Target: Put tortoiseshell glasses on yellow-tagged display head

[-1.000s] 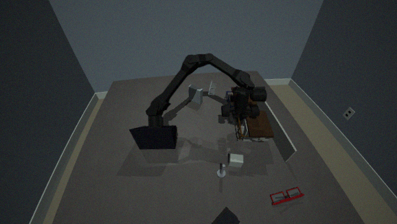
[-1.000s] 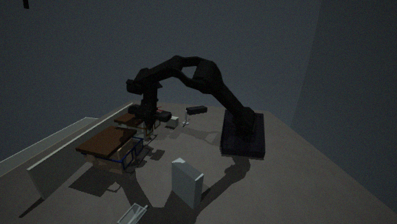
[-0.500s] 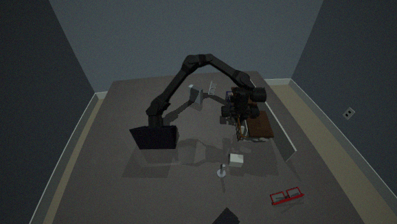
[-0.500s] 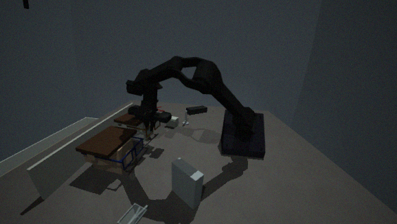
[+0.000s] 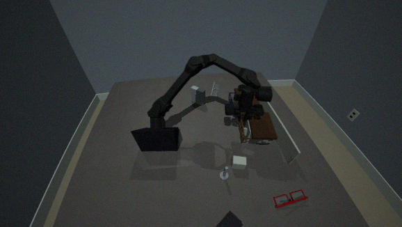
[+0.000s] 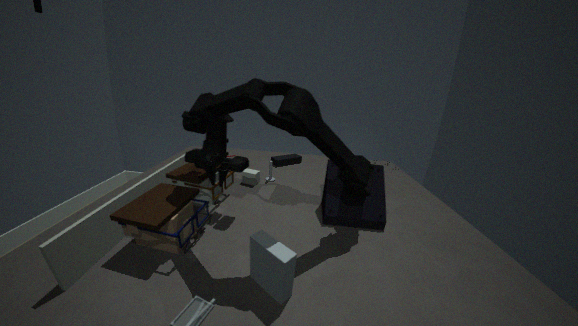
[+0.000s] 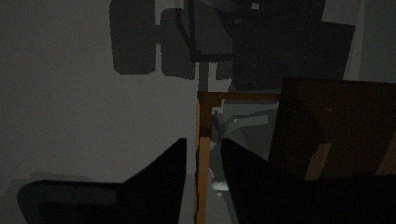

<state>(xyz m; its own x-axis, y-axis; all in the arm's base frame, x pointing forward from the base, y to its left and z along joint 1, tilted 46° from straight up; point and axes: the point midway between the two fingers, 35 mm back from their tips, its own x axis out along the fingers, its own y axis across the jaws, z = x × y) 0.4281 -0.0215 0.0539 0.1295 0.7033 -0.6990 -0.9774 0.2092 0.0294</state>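
At four o'clock from the top view's centre, fingers part around the frame!

The gripper [image 5: 244, 119] [image 6: 217, 184] [image 7: 203, 144] stands slightly spread, pinching nothing; the tortoiseshell glasses [image 5: 242, 131] [image 6: 214, 191] [image 7: 202, 175] front the near head [image 5: 263, 126] [image 6: 186, 172] [image 7: 340, 130]. Temple seating? Can't tell, nor any yellow tag. A sideways retreat could snag the rim, tilting it; a wide swing towards one o'clock could jostle the other head [image 5: 239, 92] [image 6: 155, 204]. Containers: none seen.

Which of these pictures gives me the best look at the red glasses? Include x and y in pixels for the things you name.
The top view: it shows the red glasses [image 5: 291, 202] whole, both rims and the bar joining them, lying apart from the white block [image 5: 239, 161]. The exterior view shows no part of them that I can make out, and the wrist view does not show them.
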